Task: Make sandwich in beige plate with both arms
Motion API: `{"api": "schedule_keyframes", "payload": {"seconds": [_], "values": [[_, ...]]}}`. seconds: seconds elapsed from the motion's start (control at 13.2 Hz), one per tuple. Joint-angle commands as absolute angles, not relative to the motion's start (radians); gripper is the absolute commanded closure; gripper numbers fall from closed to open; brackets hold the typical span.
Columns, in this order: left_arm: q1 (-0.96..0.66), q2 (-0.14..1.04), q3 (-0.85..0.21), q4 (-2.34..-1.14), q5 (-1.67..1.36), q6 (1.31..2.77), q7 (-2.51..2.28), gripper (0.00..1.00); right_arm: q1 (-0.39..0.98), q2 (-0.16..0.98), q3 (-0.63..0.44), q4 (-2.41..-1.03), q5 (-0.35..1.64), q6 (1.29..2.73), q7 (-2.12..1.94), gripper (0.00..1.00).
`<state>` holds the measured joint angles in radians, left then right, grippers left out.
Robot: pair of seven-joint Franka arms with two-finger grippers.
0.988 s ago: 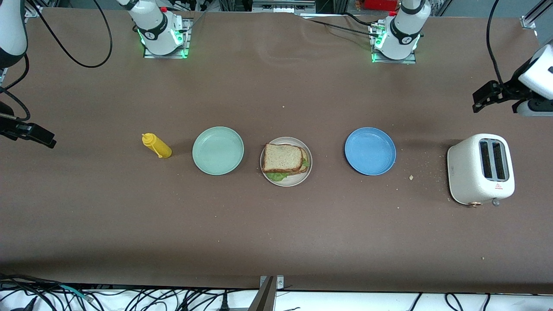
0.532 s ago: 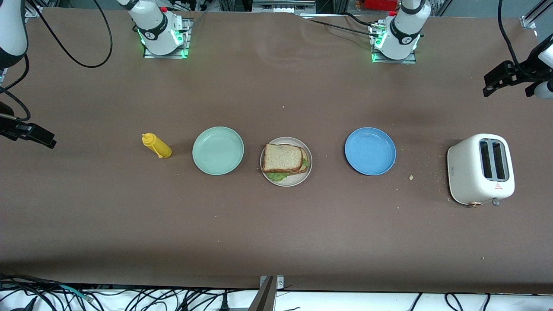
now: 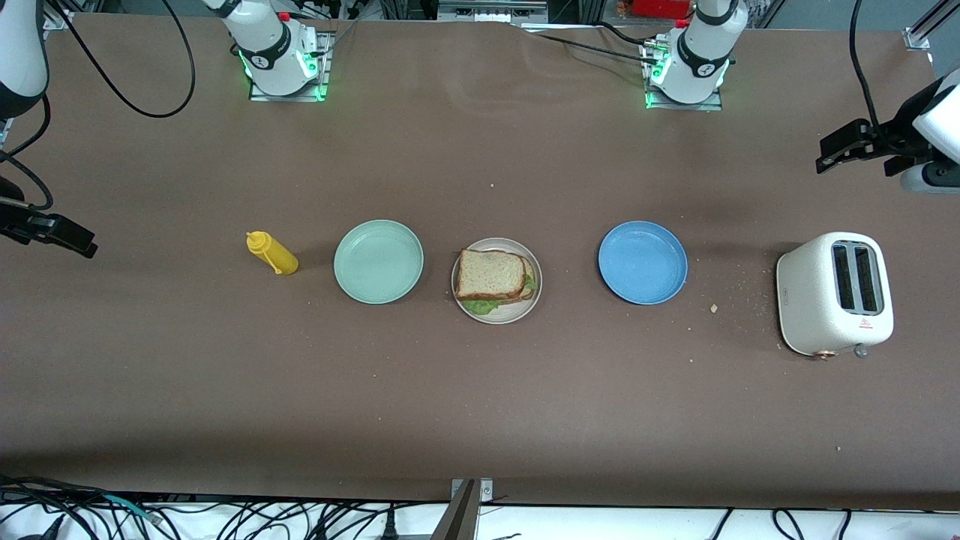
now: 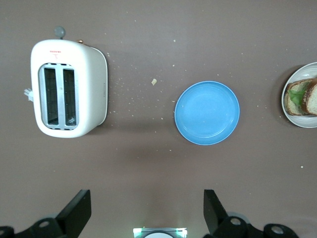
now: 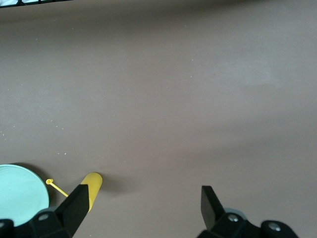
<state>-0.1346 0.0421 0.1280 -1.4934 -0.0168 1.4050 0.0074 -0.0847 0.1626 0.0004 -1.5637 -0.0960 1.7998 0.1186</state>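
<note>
i see the sandwich [image 3: 495, 280] sitting finished on the beige plate [image 3: 519, 315]; left tool [image 4: 144, 210] and right tool [image 5: 143, 206] hang wide open, empty, so i'd park both clear of the desk [image 3: 480, 397].

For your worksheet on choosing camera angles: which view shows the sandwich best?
The front view: the sandwich lies whole on the beige plate, top slice and lettuce visible. The left wrist view catches only part of it, cut off at the picture's edge. The right wrist view shows none of it.
</note>
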Motion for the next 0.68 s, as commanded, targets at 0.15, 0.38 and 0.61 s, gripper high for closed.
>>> {"api": "schedule_keyframes", "payload": {"seconds": [0.15, 0.38, 0.61], "values": [[-0.121, 0.069, 0.127, -1.46, -0.041, 1.419, 0.006, 0.0, -0.078, 0.143, -0.002, -1.586, -0.112, 1.815, 0.121, 0.0], [-0.12, 0.067, 0.127, -1.466, -0.035, 1.434, 0.002, 0.0, -0.074, 0.141, 0.008, -1.583, -0.097, 1.813, 0.135, 0.0], [-0.12, 0.069, 0.127, -1.468, -0.031, 1.456, -0.003, 0.0, -0.067, 0.141, 0.006, -1.585, -0.009, 1.813, 0.135, 0.0]]}}
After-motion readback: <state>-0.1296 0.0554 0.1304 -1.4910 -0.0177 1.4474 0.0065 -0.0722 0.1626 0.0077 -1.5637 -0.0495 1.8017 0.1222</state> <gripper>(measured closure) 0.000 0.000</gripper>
